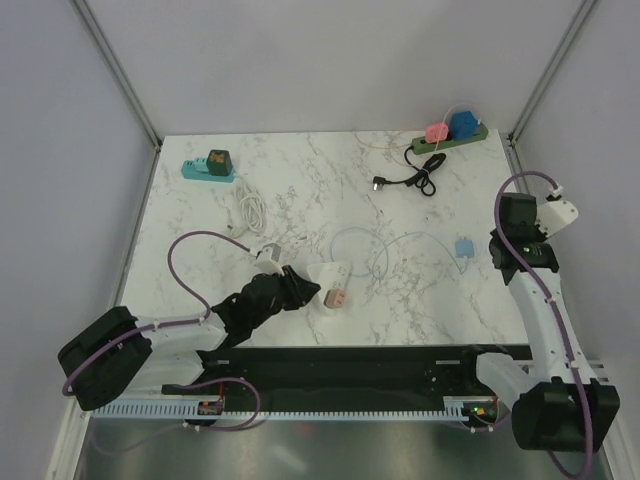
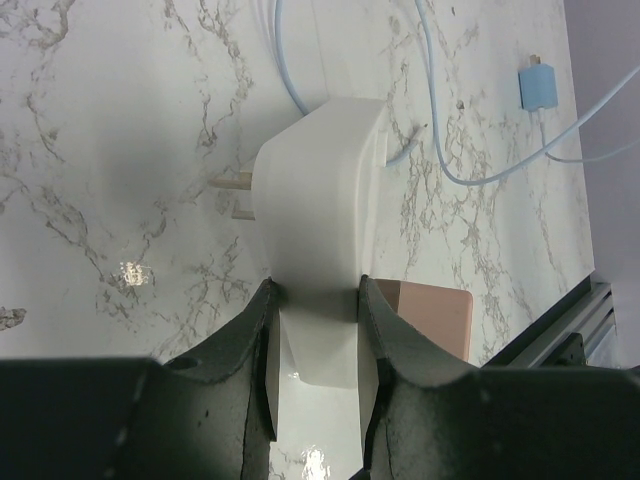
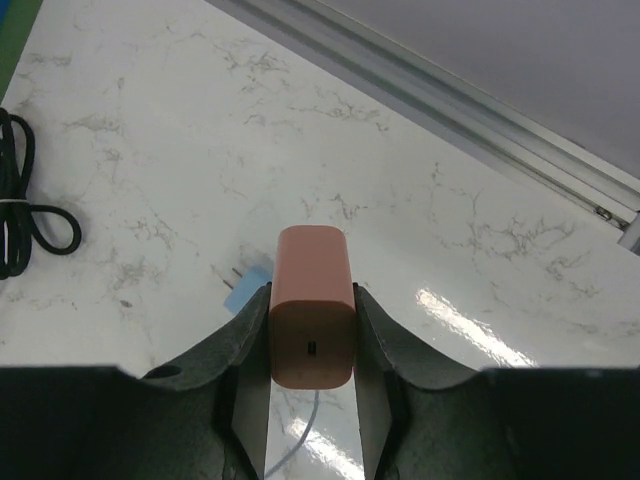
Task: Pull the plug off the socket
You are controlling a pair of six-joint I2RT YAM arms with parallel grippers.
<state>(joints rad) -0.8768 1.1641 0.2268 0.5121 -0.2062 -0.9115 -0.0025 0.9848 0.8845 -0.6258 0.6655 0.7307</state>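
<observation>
Your left pincer (image 2: pixel 318 290) pinches the white socket adapter (image 2: pixel 320 180) just above the table (image 2: pixel 100 150) near its front edge, a pink plug (image 2: pixel 435 315) against its side. Your right pincer (image 3: pixel 311 298) grips a salmon charger (image 3: pixel 312 265) above the table.

Left arm (image 1: pixel 180 335): lying low, reaching right and far from the near-left base. left gripper (image 2: pixel 315 300): clamping both fingers on a white socket block (image 2: pixel 320 190). Right arm (image 1: pixel 540 310): standing upright at the right side. right gripper (image 3: pixel 312 300): pinching an orange plug (image 3: pixel 312 270).
</observation>
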